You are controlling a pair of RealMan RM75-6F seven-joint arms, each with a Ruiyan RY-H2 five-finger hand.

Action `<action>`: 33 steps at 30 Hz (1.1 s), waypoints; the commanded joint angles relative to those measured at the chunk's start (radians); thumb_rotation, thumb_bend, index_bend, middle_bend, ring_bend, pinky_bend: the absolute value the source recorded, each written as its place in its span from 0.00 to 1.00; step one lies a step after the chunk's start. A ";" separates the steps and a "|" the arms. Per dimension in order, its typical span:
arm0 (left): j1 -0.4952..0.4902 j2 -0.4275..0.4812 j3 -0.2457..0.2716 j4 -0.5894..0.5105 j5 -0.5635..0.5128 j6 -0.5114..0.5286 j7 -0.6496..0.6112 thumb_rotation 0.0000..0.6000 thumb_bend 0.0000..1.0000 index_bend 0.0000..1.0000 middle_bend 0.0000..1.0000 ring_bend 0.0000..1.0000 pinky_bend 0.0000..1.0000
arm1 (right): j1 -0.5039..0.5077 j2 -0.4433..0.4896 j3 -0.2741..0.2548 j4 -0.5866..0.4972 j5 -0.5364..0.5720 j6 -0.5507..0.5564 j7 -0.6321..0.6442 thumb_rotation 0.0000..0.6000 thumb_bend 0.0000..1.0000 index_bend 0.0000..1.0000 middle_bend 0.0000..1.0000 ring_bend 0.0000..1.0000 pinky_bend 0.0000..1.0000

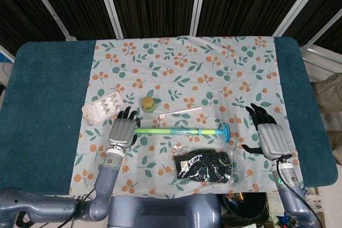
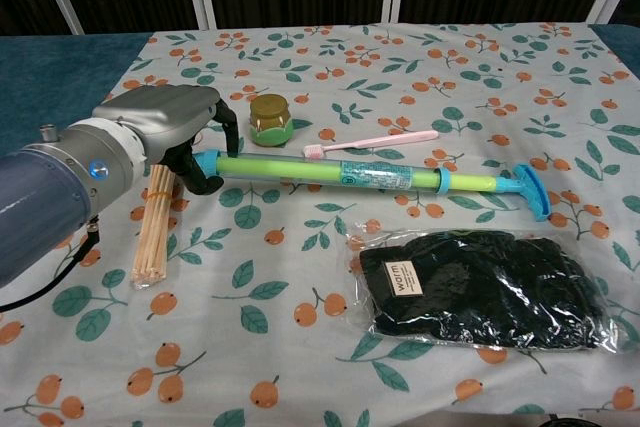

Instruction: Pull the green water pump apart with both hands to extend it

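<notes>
1. Centrally, the green water pump point(image 1: 179, 131) is lying lengthwise across the floral cloth point(image 1: 214, 62), its blue T-handle point(image 1: 226, 132) pointing right.
2. The left hand point(image 1: 122, 130) is curling its fingers point(image 2: 205, 162) around the pump's left end.
3. The right hand point(image 1: 271, 134) is raised apart from the pump, fingers spread, holding nothing.
4. A black packet point(image 1: 203, 165) is lying nearer; a jar point(image 1: 148, 103) and pink toothbrush point(image 1: 180, 112) are sitting farther.

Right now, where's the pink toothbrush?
In the head view, the pink toothbrush lies mid-table on the floral cloth, just beyond the green water pump and right of the small jar.
</notes>
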 commanded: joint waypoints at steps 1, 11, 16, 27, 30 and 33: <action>0.000 0.003 0.000 -0.002 0.000 0.001 0.000 1.00 0.40 0.51 0.17 0.03 0.16 | 0.018 -0.023 0.008 -0.011 0.015 0.001 -0.024 1.00 0.05 0.06 0.00 0.00 0.16; -0.001 0.010 -0.003 -0.003 -0.006 0.005 -0.003 1.00 0.40 0.52 0.17 0.03 0.16 | 0.035 -0.037 0.001 -0.005 0.043 0.009 -0.040 1.00 0.05 0.07 0.00 0.00 0.16; -0.002 0.008 0.001 -0.003 -0.004 0.005 -0.004 1.00 0.40 0.52 0.17 0.03 0.16 | 0.043 -0.052 -0.002 0.003 0.050 0.014 -0.046 1.00 0.05 0.09 0.00 0.00 0.16; -0.008 0.006 -0.001 0.006 -0.014 0.001 -0.002 1.00 0.40 0.52 0.17 0.03 0.16 | 0.082 -0.098 0.014 0.033 0.115 -0.002 -0.061 1.00 0.07 0.15 0.02 0.02 0.16; -0.010 0.005 -0.003 0.009 -0.016 -0.003 -0.004 1.00 0.40 0.52 0.17 0.03 0.16 | 0.102 -0.122 0.024 0.048 0.144 -0.015 -0.070 1.00 0.08 0.18 0.04 0.04 0.16; -0.012 0.006 -0.007 0.011 -0.021 -0.009 -0.007 1.00 0.40 0.52 0.17 0.03 0.16 | 0.125 -0.153 0.034 0.065 0.177 -0.028 -0.083 1.00 0.10 0.27 0.07 0.06 0.17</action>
